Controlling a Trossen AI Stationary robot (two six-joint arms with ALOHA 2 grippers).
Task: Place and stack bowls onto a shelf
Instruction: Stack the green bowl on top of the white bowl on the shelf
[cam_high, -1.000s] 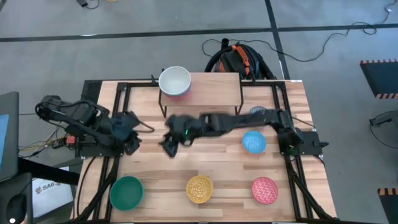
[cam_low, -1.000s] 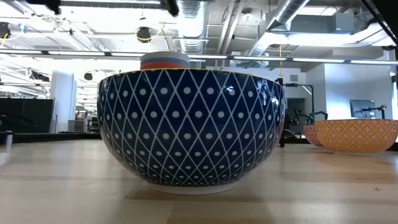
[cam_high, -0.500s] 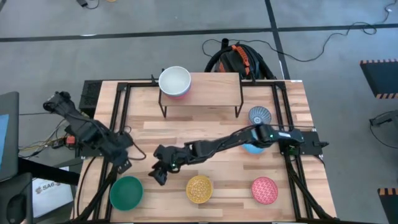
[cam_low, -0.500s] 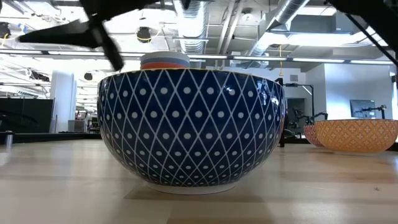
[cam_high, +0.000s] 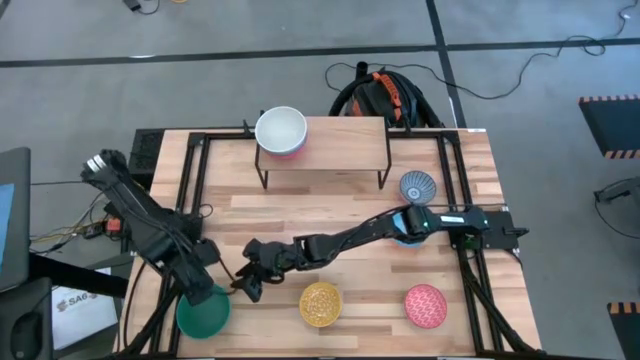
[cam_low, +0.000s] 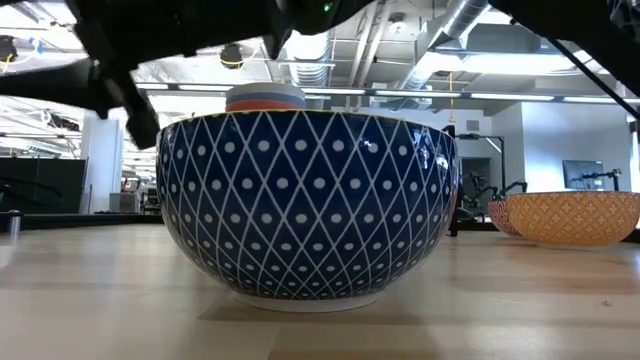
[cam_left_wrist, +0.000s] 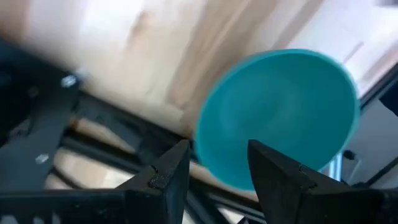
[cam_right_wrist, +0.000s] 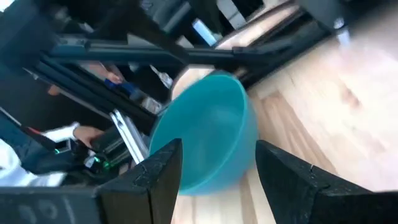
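Note:
The teal-green bowl (cam_high: 203, 312) sits upright on its base at the table's near left corner. My left gripper (cam_high: 202, 276) hangs open over its far rim, pointing steeply down; the left wrist view shows the bowl (cam_left_wrist: 280, 112) just past the fingers. My right gripper (cam_high: 247, 283) reaches in nearly level from the right, open, a little short of the bowl (cam_right_wrist: 205, 140). The shelf (cam_high: 340, 148) stands at the far edge and carries a stack with a white bowl (cam_high: 281, 130) on top.
Along the near edge stand a patterned yellow bowl (cam_high: 321, 303) and a patterned pink-red bowl (cam_high: 425, 306). A light blue bowl (cam_high: 405, 234) lies partly under my right arm, with a blue-and-white bowl (cam_high: 418, 186) beyond it. Black frame rails (cam_high: 185, 200) line both sides of the table.
My left gripper has swung toward the near edge and sunk, tipping downward over the teal-green bowl. My right gripper has dropped and reached toward the table's near left, up to the same bowl. Both have stayed open. No bowl has moved.

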